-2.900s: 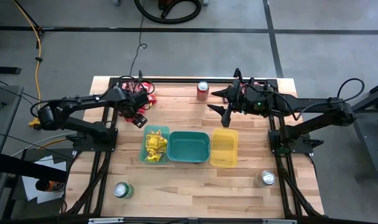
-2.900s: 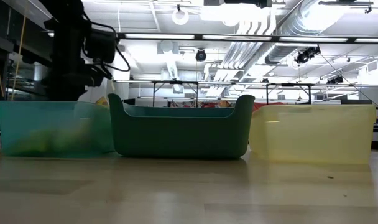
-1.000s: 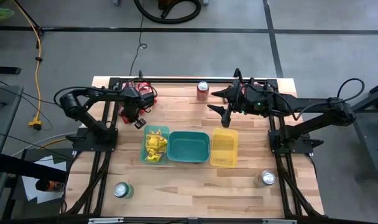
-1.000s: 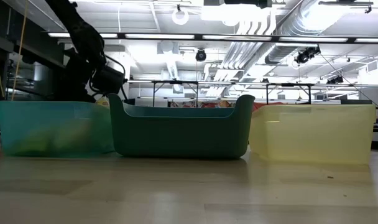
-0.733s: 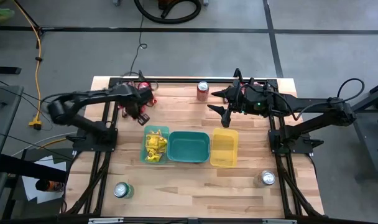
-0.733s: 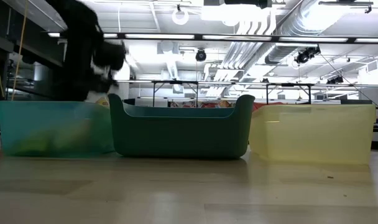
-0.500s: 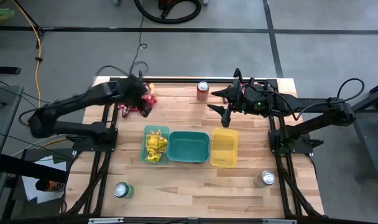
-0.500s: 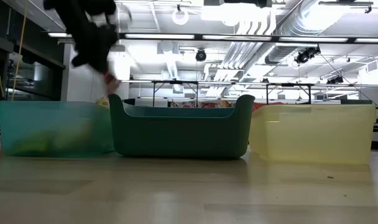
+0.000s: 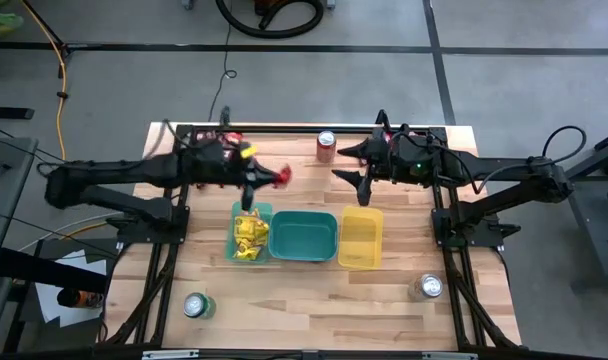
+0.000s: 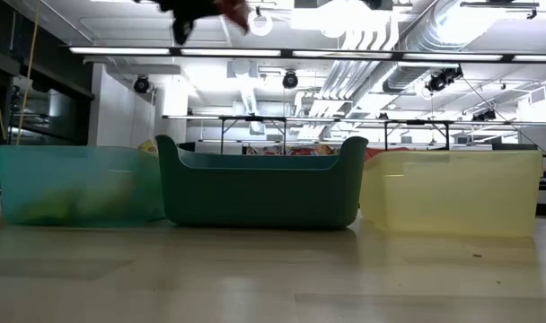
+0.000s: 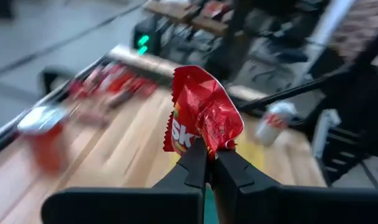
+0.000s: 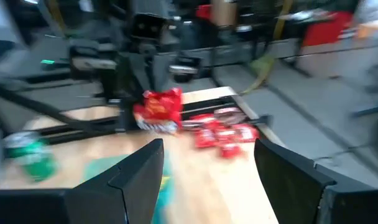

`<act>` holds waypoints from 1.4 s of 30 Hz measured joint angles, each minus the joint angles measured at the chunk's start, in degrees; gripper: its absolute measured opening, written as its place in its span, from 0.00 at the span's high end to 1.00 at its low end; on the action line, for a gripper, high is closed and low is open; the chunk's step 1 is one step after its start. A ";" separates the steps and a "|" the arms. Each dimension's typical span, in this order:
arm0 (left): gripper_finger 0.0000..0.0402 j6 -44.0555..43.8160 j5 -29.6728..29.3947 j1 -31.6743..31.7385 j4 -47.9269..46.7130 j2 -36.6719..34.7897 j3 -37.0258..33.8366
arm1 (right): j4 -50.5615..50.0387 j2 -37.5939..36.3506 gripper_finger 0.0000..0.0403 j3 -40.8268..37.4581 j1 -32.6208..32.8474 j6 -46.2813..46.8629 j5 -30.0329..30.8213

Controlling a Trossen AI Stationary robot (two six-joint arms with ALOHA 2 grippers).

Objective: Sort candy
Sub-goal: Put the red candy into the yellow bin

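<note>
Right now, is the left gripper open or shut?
Shut: the left gripper pinches a red candy packet between its closed fingers.

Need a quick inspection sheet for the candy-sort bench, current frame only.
Surface: wooden table, no spills seen.
Job's things: red candy packet pinched in the left gripper; yellow candies in the light green bin; red candy pile at the table's back-left edge.
Bins: teal bin and yellow bin look empty.
Clutter: red can, green can, silver can.
Grippers: left gripper shut on the packet, raised above the table; right gripper open, waiting behind the yellow bin.
Cables: yellow cord on the floor.
Surroundings: a person's light green shoe seen on the floor at the far left.
</note>
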 joint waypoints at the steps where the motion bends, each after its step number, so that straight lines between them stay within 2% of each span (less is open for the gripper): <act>1: 1.00 1.27 0.19 -1.21 3.43 1.61 0.00 | 0.14 0.00 0.39 0.00 0.00 0.64 -2.28; 4: 1.00 4.84 0.44 -3.44 14.07 6.16 0.00 | 1.53 0.86 0.39 0.00 0.01 2.48 -7.83; 9: 1.00 5.23 2.76 -4.36 23.83 10.64 0.00 | 4.47 3.49 0.39 -0.02 0.44 2.37 -8.61; 16: 1.00 3.69 3.56 -4.40 24.10 11.77 0.02 | 9.94 7.94 0.39 -0.02 0.44 2.86 -16.87; 24: 1.00 3.71 3.55 -4.38 24.11 11.77 0.02 | 10.16 9.54 0.40 -0.02 0.44 4.79 -16.48; 28: 1.00 4.17 3.55 -4.35 24.15 11.77 0.02 | 10.22 9.49 0.52 -0.02 0.44 4.50 -16.26; 30: 1.00 4.16 3.51 -4.20 24.17 11.77 0.02 | 10.22 9.49 0.63 -0.02 0.44 4.34 -16.28; 34: 1.00 5.59 3.43 -4.18 23.64 11.70 0.02 | 10.16 9.49 0.93 -0.02 0.42 3.81 -16.13; 35: 0.99 6.36 3.42 -4.18 23.12 11.70 0.06 | 10.07 9.49 0.96 -0.02 0.42 3.42 -16.13; 38: 0.94 7.22 2.89 -4.15 19.93 11.39 0.11 | 8.86 8.98 0.94 -0.02 0.39 2.93 -16.12; 42: 0.84 7.21 2.40 -3.13 11.02 8.65 0.09 | 3.44 5.52 0.98 -0.02 -0.37 1.53 -14.59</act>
